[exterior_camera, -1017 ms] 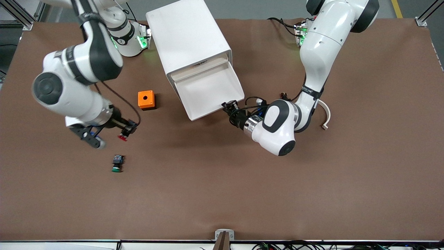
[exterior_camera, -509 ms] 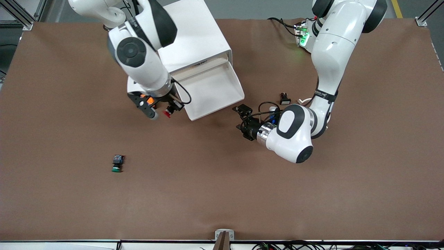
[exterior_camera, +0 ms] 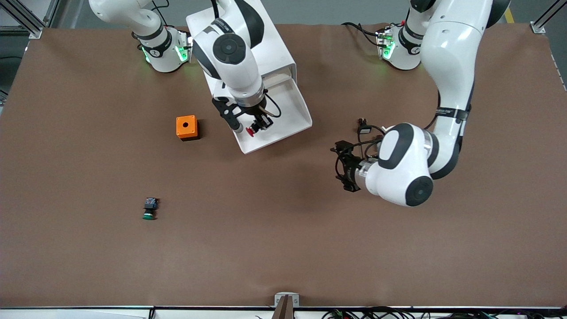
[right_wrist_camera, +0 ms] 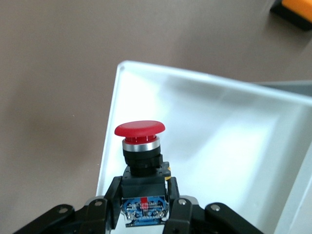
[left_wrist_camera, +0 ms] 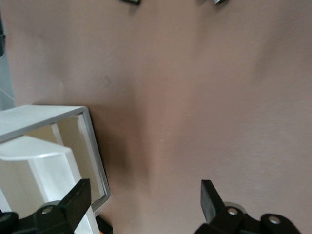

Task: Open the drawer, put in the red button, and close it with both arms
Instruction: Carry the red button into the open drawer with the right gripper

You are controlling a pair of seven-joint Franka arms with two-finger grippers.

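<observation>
My right gripper [exterior_camera: 257,125] is shut on the red button [exterior_camera: 251,131], which has a round red cap and a dark body [right_wrist_camera: 142,165], and holds it over the open drawer's tray [exterior_camera: 283,116] near its front corner. In the right wrist view the button hangs cap-first above the white tray [right_wrist_camera: 219,141]. The drawer [exterior_camera: 261,106] stands pulled out of the white cabinet [exterior_camera: 239,44]. My left gripper [exterior_camera: 342,166] is open and empty, high over the bare table beside the drawer; its black fingers [left_wrist_camera: 73,197] frame brown table and the drawer's corner [left_wrist_camera: 85,146].
An orange box with a hole [exterior_camera: 186,127] sits beside the drawer toward the right arm's end. A green-capped switch [exterior_camera: 149,209] lies nearer the front camera. A small dark part [exterior_camera: 363,126] lies by the left arm's elbow.
My right gripper has carried the red button from beside the drawer's front corner to over the tray. My left gripper has drawn away from the drawer front toward the left arm's end.
</observation>
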